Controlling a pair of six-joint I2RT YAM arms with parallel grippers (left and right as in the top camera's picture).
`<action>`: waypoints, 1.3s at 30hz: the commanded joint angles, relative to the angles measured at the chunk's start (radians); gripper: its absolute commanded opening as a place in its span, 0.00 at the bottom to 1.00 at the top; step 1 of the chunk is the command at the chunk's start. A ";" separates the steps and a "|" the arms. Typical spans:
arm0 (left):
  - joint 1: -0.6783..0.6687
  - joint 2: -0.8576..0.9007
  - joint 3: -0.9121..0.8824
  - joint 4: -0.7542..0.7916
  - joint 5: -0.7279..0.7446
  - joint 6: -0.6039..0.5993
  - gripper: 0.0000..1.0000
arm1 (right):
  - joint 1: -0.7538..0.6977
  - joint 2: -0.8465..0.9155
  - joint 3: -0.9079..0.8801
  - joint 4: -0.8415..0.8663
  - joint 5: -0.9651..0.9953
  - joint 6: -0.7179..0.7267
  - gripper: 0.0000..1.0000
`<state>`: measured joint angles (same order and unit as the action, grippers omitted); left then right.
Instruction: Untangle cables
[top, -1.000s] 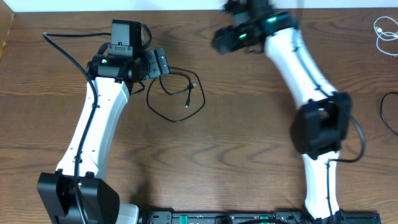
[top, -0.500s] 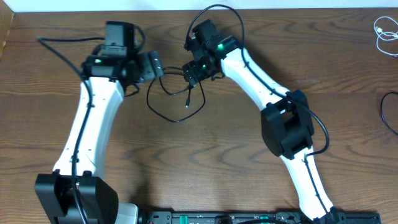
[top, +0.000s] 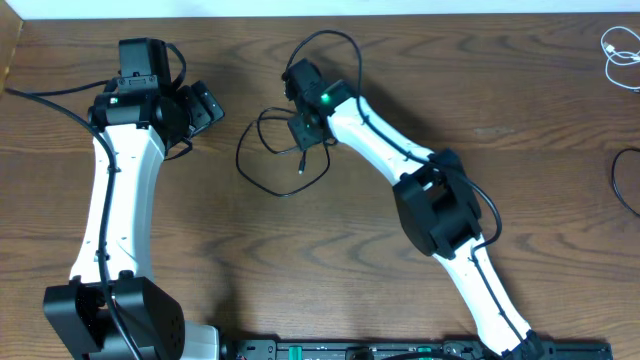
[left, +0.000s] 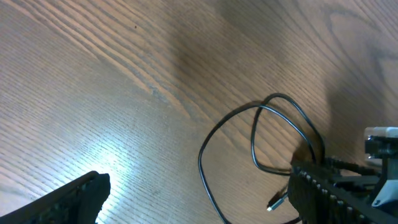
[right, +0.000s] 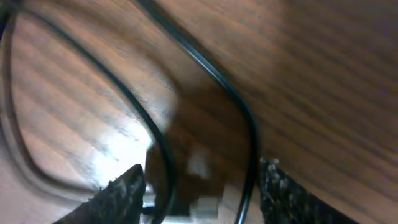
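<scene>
A thin black cable (top: 283, 188) lies in loose loops on the wooden table, left of centre, with a small plug end (top: 302, 168) inside the loop. My right gripper (top: 305, 128) is down over the loop's upper right part. In the right wrist view its fingers (right: 121, 194) stand apart, and two strands of the black cable (right: 239, 118) run between them. My left gripper (top: 203, 105) is open and empty, well left of the loop. The left wrist view shows the same cable (left: 214, 140) beyond the left gripper (left: 199, 205). A white cable (top: 618, 52) lies bunched at the far right corner.
Another black cord (top: 621, 185) curves in at the table's right edge. The right arm's elbow housing (top: 435, 210) sits over the middle right of the table. A black equipment bar (top: 380, 350) runs along the front edge.
My right arm swung in from the back and came down over the black loop, its jaws narrowing. My left arm drew back to the left, away from the cable.
</scene>
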<state>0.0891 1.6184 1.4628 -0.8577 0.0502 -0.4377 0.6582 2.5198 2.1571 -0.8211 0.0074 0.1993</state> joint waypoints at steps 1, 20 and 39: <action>0.004 -0.016 -0.003 -0.006 0.001 -0.009 0.96 | 0.013 0.021 -0.003 -0.003 0.066 0.026 0.49; 0.004 -0.016 -0.004 -0.017 0.002 -0.009 0.96 | -0.030 0.021 0.007 -0.255 0.061 0.249 0.01; 0.004 -0.016 -0.004 -0.017 0.002 -0.009 0.96 | -0.341 -0.120 0.091 -0.412 -0.153 -0.007 0.01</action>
<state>0.0891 1.6184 1.4628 -0.8688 0.0502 -0.4450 0.3412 2.4359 2.2303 -1.2339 -0.0338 0.2554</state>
